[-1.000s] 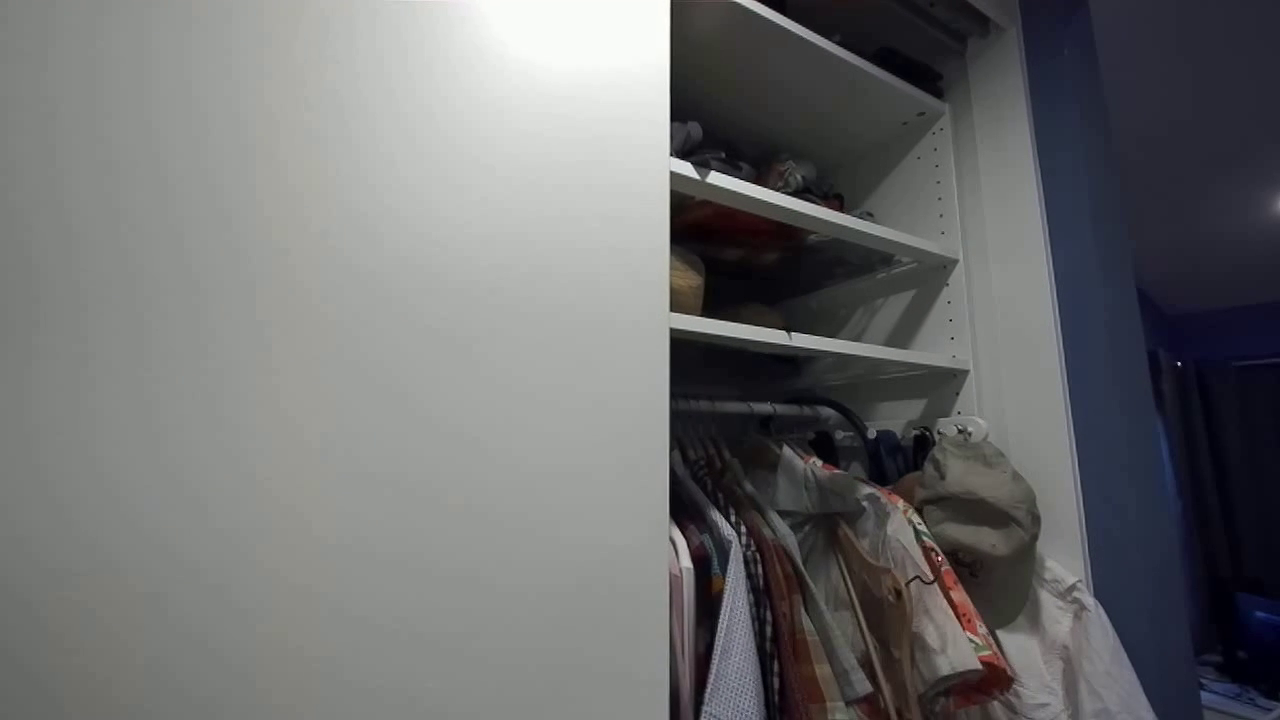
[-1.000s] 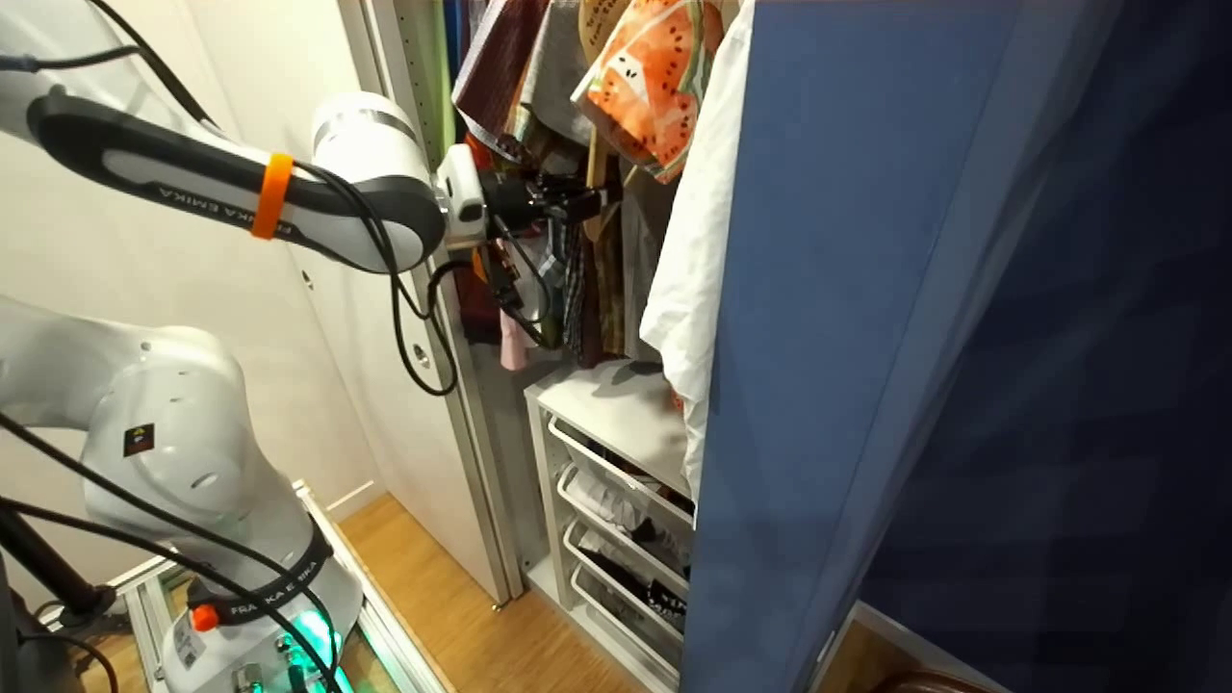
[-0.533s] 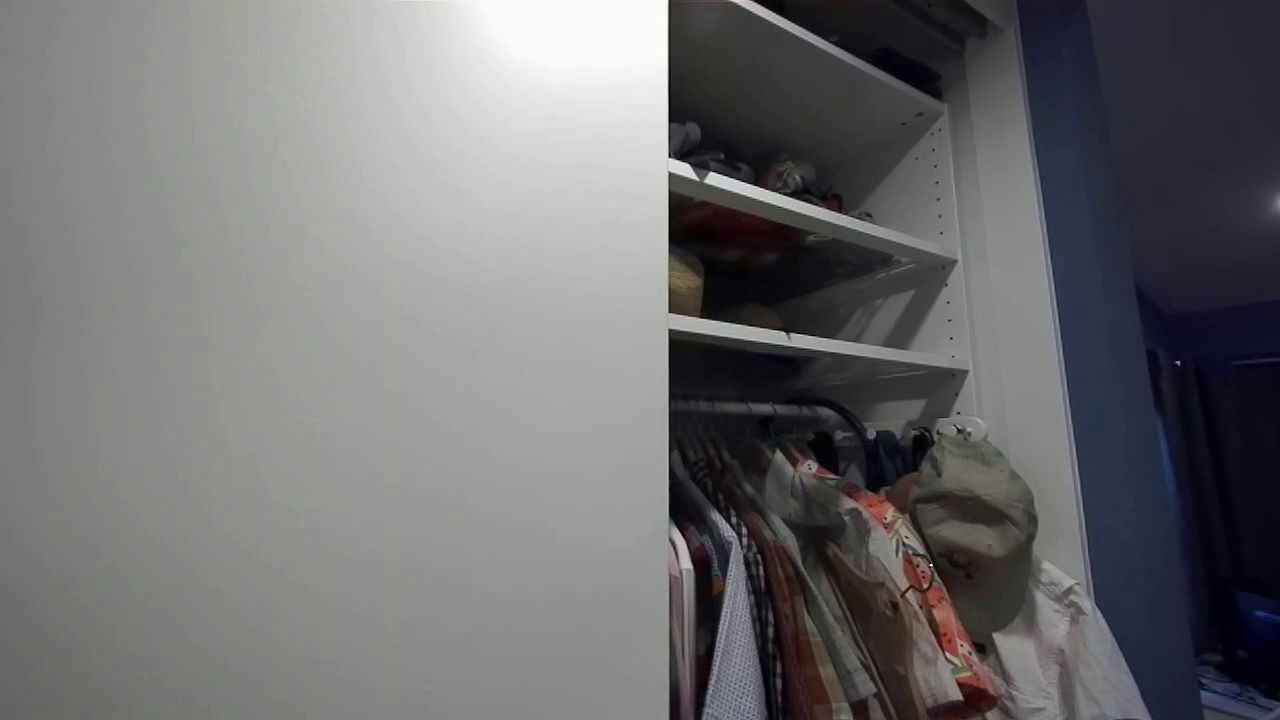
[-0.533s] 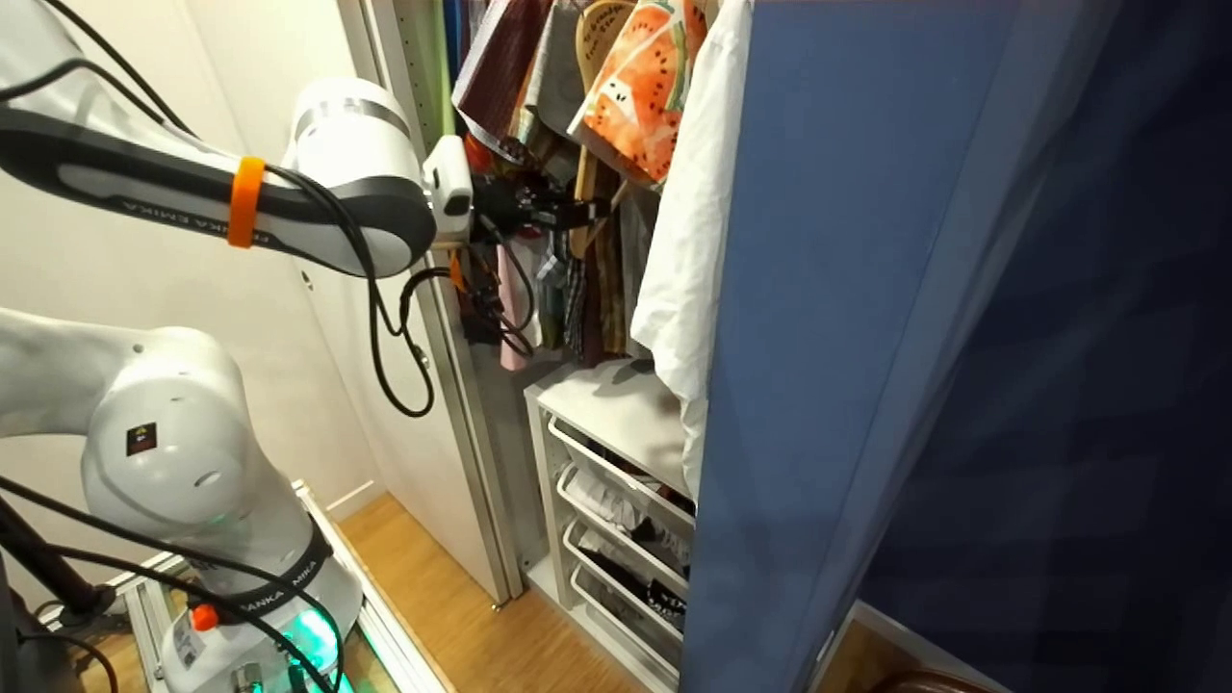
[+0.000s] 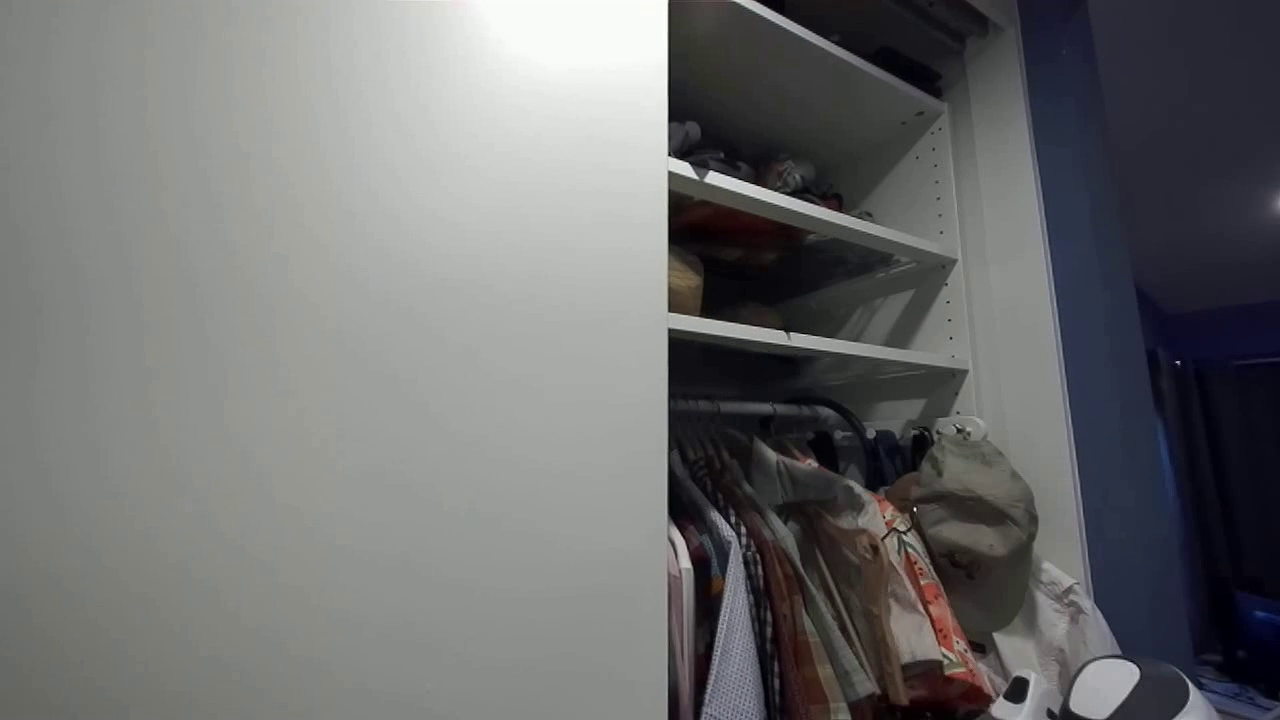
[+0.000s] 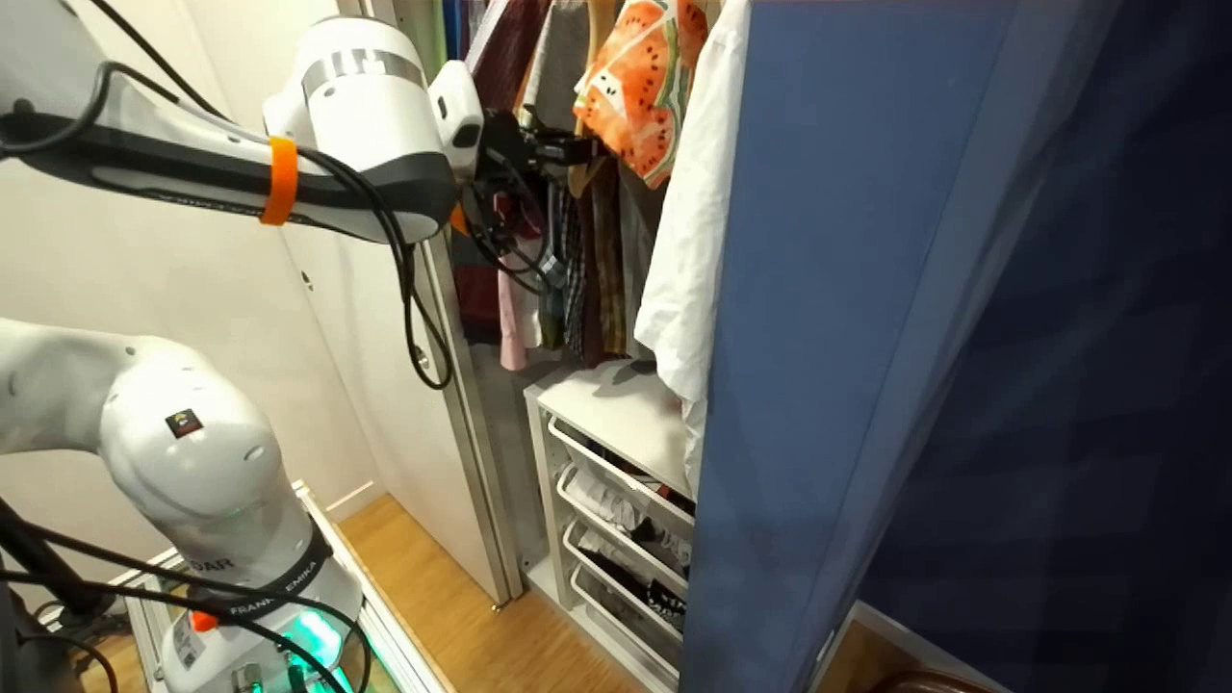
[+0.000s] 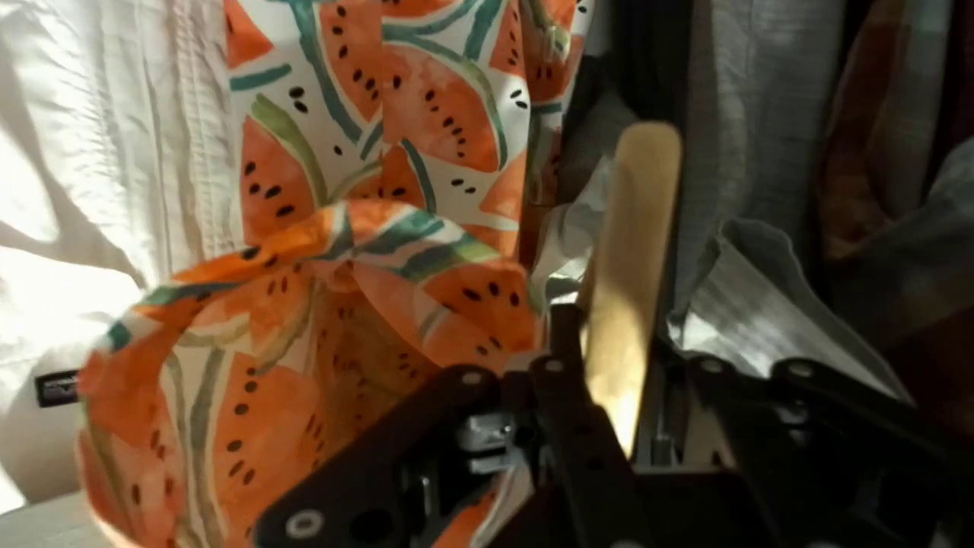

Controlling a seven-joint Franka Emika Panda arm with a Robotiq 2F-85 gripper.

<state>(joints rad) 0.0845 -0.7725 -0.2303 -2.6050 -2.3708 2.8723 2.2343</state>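
Note:
My gripper is among hanging clothes in the closet. In the wrist view its dark fingers are closed around a light wooden hanger, whose rounded end sticks up between them. The hanger also shows in both exterior views; a dark wire hook stands at its top, apart from the rail. A watermelon-print shirt hangs close beside the gripper, also in both exterior views. Its open sleeve fills the wrist view's left. I cannot tell whether the shirt sits on this hanger.
A white shirt hangs beside the blue wall end. A cap hangs on a hook. Other shirts hang on the rail under shelves. A drawer unit stands below; a sliding door is near the arm.
My gripper has risen with the wooden hanger. The hanger's hook is higher and farther left, and the watermelon shirt has shifted. Part of the arm now shows at the bottom of an exterior view.

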